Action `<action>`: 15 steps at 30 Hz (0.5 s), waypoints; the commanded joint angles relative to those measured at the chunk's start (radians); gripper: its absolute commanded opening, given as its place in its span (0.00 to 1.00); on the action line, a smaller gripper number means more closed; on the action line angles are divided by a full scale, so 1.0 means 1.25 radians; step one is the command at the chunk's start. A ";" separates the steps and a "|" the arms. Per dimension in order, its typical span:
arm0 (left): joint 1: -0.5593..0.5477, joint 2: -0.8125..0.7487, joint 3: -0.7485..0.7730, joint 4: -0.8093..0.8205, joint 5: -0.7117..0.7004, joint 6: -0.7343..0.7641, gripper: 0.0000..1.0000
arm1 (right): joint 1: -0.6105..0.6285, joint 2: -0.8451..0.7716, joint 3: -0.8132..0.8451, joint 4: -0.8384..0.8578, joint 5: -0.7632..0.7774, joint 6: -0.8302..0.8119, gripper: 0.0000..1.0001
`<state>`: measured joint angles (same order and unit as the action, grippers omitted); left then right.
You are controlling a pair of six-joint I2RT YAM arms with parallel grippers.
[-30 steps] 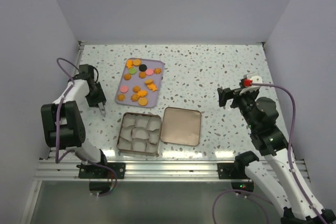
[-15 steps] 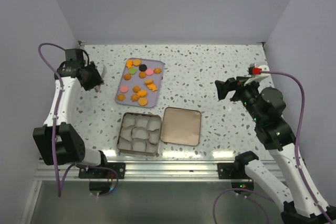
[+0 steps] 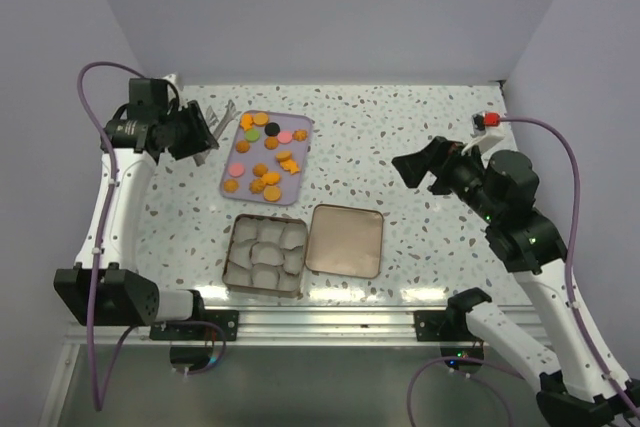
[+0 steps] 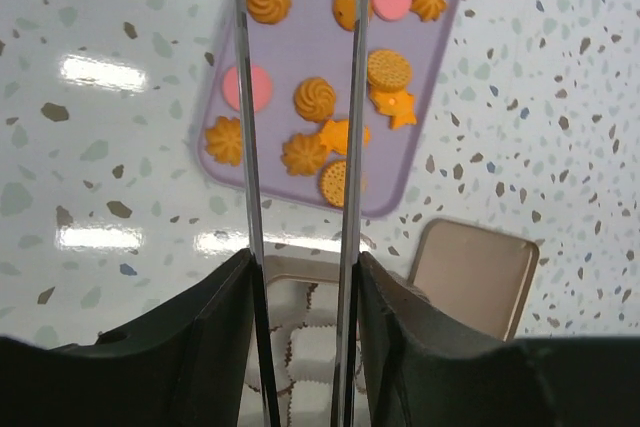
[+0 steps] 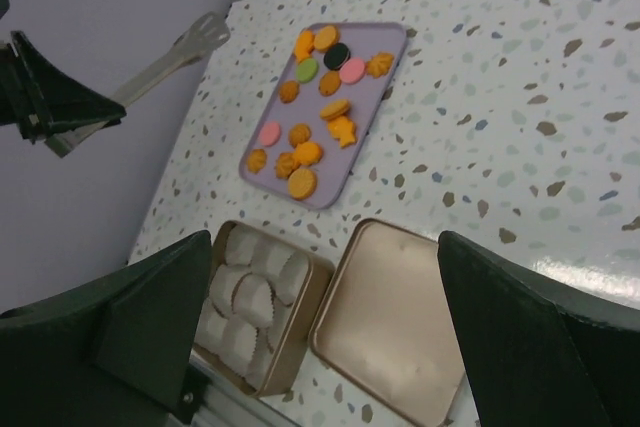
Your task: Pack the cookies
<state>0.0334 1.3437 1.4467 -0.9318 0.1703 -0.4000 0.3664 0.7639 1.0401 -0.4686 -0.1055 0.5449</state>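
Lilac walls closed in a white, grey-flecked terrazzo tabletop. Seen from above, one flat lilac tray lay at the far left and carried all the cookies. There were sixteen by count: twelve orange rounds, swirls and stars, two pink discs, one green and one black. Nearer the arm bases sat one square metal tin packed with pleated white paper cups, about nine in three rows. Its single shallow lid lay inside-up just beside it on the right. The left arm stood raised with its elbow bent, and the left gripper pointed at the tray's far-left corner. The right arm was raised as well, with the right gripper aimed leftward above bare tabletop, well apart from the tray.

From the left wrist, two long, thin, shiny metal blades ran parallel with a clear gap between them. These jaws were open and held nothing. The tray lay beneath them, and the ridged swirls and one stippled round cookie showed plainly.

From the right wrist, two broad black prongs sat at the lower corners, so those jaws were spread wide and empty. The tray, tin and lid showed between them.
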 commanded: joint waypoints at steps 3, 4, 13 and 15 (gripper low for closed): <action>-0.094 -0.012 0.061 -0.061 0.047 0.013 0.48 | 0.033 0.020 0.023 -0.128 -0.112 0.045 0.99; -0.100 -0.016 0.058 -0.062 0.045 0.013 0.48 | 0.036 0.026 0.026 -0.136 -0.118 0.031 0.99; -0.108 -0.028 0.001 -0.017 0.114 0.076 0.48 | 0.035 0.133 0.072 -0.280 -0.106 0.039 0.99; -0.110 -0.029 -0.011 -0.006 0.114 0.082 0.48 | 0.035 0.133 0.069 -0.280 -0.118 0.084 0.99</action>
<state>-0.0990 1.3357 1.4506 -0.9859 0.2646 -0.3473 0.4076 0.9352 1.1023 -0.7650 -0.2073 0.5930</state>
